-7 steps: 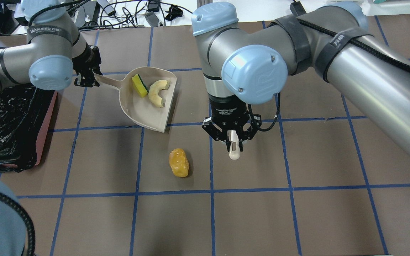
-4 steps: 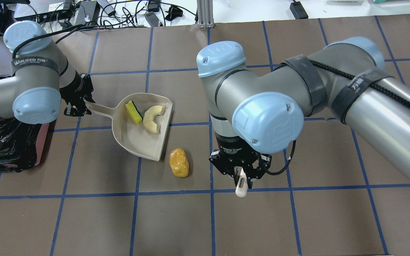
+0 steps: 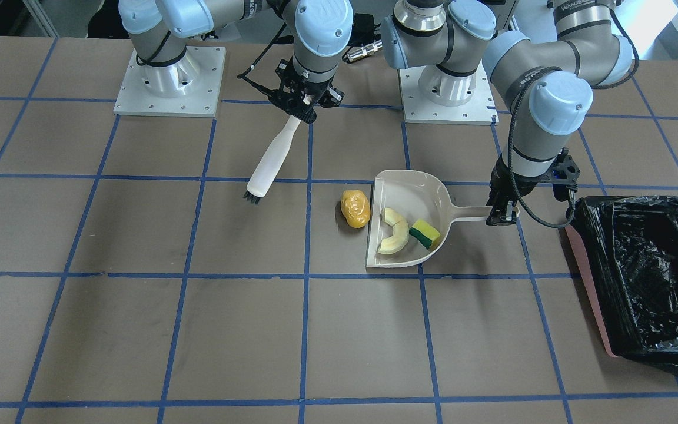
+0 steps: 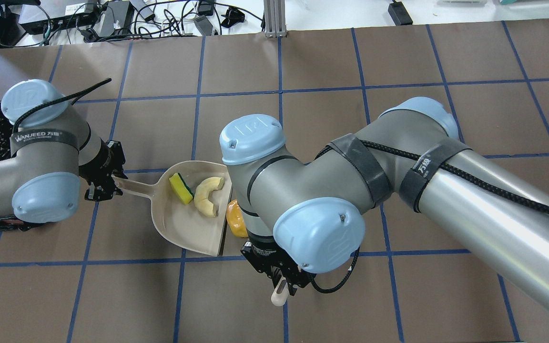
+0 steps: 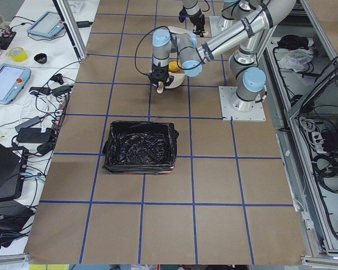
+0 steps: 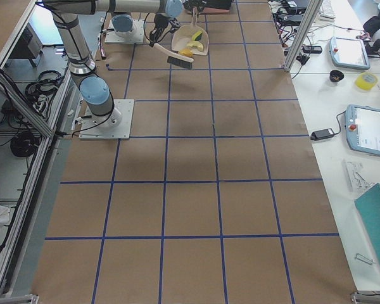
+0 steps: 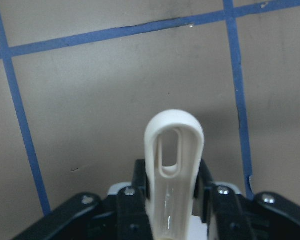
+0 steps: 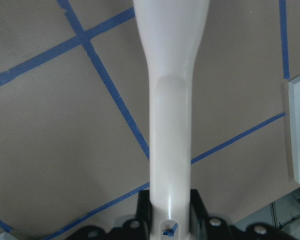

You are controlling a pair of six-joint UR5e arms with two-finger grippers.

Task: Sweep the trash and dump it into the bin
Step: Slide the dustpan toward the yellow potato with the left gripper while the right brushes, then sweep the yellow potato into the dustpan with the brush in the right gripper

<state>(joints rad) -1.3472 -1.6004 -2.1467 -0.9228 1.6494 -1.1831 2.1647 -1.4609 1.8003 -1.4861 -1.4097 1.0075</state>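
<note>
My left gripper (image 3: 502, 213) is shut on the handle of the beige dustpan (image 3: 411, 184), which is tilted with its handle end raised off the table. The tan croissant (image 3: 394, 231) and the yellow-green sponge (image 3: 425, 234) lie in the pan. The yellow-orange potato lump (image 3: 355, 208) sits on the table just outside the pan's open mouth. My right gripper (image 3: 302, 105) is shut on the handle of a white brush (image 3: 272, 158), held tilted, with its bristles beyond the potato and apart from it. The pink bin (image 3: 590, 293) with its black bag stands on the handle side of the dustpan.
The table is brown with a blue tape grid. Two arm base plates (image 3: 168, 82) sit at the robot's edge. In the overhead view my right arm (image 4: 303, 190) covers part of the potato (image 4: 234, 221). Cables and devices (image 4: 112, 19) lie past the far edge.
Both arms have moved toward the robot's side of the table. The dustpan has slid along until its mouth is beside the potato. The brush has gone past the potato.
</note>
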